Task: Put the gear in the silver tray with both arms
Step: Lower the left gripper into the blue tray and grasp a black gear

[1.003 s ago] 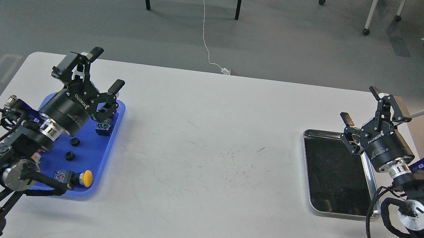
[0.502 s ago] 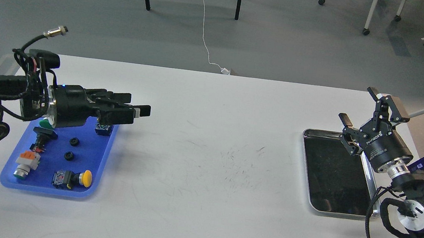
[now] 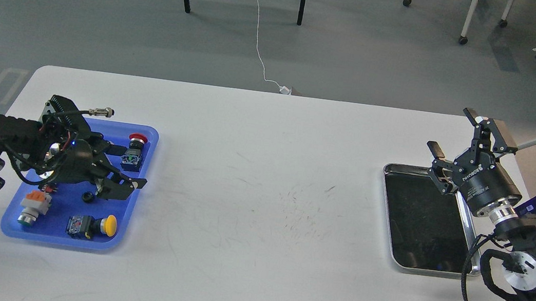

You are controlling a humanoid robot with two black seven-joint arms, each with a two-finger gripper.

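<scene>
A small black gear [image 3: 86,196] lies in the blue tray [image 3: 55,235] at the table's left. A second gear seen earlier is hidden under my left gripper. My left gripper [image 3: 128,168] is low over the blue tray, pointing right, and its fingers look open with nothing in them. The gear lies just below its lower finger. The silver tray [image 3: 387,207] sits empty at the table's right. My right gripper [image 3: 459,137] is open and empty, held above the silver tray's far right corner.
The blue tray also holds a red push button [image 3: 136,139], a blue switch block [image 3: 131,159], a yellow push button [image 3: 107,225] and an orange and white part [image 3: 32,203]. The white table [image 3: 262,196] lies between the trays. Chair legs stand behind it.
My left arm swung down from above the blue tray, and its gripper now sits low over the gears. My right gripper has barely moved.
</scene>
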